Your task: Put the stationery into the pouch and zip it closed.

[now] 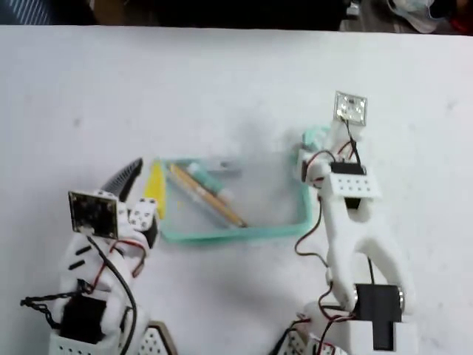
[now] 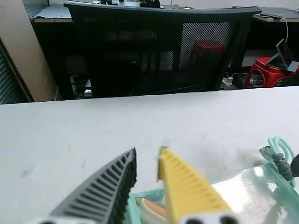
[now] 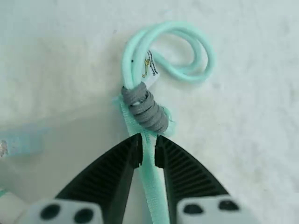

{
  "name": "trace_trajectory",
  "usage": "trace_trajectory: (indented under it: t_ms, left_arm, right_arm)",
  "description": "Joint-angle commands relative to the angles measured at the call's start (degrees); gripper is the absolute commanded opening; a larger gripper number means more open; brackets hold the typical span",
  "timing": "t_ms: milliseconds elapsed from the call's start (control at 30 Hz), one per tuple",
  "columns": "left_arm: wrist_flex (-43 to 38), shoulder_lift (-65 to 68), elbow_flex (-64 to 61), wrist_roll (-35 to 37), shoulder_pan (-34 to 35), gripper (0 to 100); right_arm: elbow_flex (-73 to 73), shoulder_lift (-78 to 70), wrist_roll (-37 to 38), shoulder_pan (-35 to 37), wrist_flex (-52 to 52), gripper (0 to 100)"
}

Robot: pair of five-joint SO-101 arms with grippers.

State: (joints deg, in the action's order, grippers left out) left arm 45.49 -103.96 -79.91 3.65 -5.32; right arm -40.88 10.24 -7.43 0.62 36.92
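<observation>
Pinches the pouch's (image 1: 236,235) mint edge between the right gripper's (image 3: 147,151) black fingers, beside the grey-wrapped cord loop (image 3: 187,51). Holds the left gripper's (image 2: 147,154) fingers narrowly apart, gripping nothing, over the pouch's other end. Keeps a pencil (image 1: 207,196) inside the clear pouch, flat mid-table (image 1: 222,81)

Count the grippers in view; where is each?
2. The left gripper is open at one end of the pouch; the right gripper is shut on the opposite edge, beside the cord loop.

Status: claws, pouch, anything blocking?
Right claw shut on pouch edge below cord loop. Left claw open over pouch's opposite end. Pencil inside; zip state can't tell.
</observation>
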Motion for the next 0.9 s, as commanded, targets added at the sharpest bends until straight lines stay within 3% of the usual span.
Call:
trace_trajectory:
  t_ms: [0,133,267,400,633,733,867]
  left_arm:
    - [-2.2,-0.6,1.8,-0.4,2.9,4]
    - [-2.5,-0.6,2.0,-1.2,4.4,2]
    - [-2.5,-0.3,2.5,-7.0,4.4,2]
    - [1.7,-0.2,7.8,-10.0,5.0,2]
    - [9.8,6.4,16.9,-14.9,5.2,2]
    - [11.2,15.3,23.7,-15.9,11.1,2]
    - [14.9,25.8,35.5,-16.3,17.5,2]
  right_arm:
    - [0.3,2.7,0.4,-0.8,-1.0,4.8]
    - [0.3,3.6,0.4,-0.8,-0.7,5.0]
    - [-0.7,8.9,0.4,-0.8,1.4,5.0]
    - [-1.9,16.8,0.4,-0.5,5.8,5.1]
    - [-2.5,32.5,0.8,-0.4,13.4,17.7]
    - [-1.7,41.0,1.1,-0.4,17.8,19.3]
    - [1.8,52.8,9.1,2.2,22.6,19.3]
